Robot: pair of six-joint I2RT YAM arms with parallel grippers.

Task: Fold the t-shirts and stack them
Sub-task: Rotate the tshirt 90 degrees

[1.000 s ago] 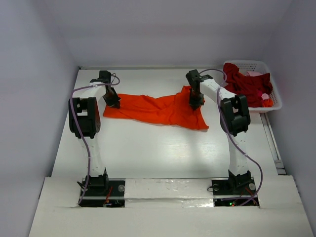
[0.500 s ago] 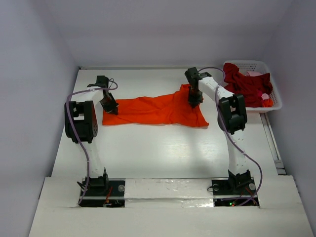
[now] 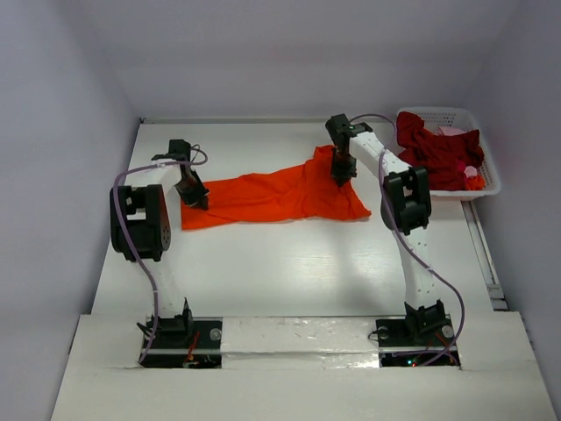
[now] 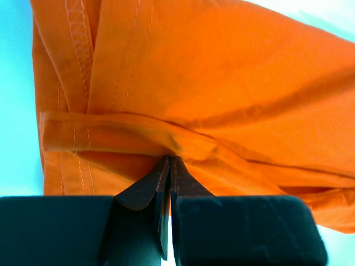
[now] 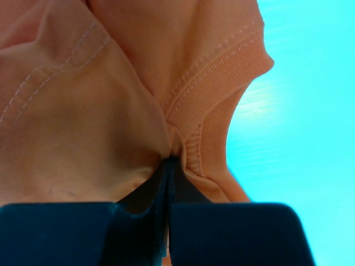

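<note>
Top external: orange t-shirt (image 3: 272,195) spread on the table (image 3: 263,272), both ends pinched

Your left gripper (image 4: 169,162) is clenched on a hem fold (image 4: 111,136), your right gripper (image 5: 170,160) on cloth beside the collar (image 5: 216,105). Pull them apart too hard and either thin pinch may slip free.

One t-shirt (image 3: 272,195) lies on the table (image 3: 263,272), left of the basket (image 3: 438,114).
</note>
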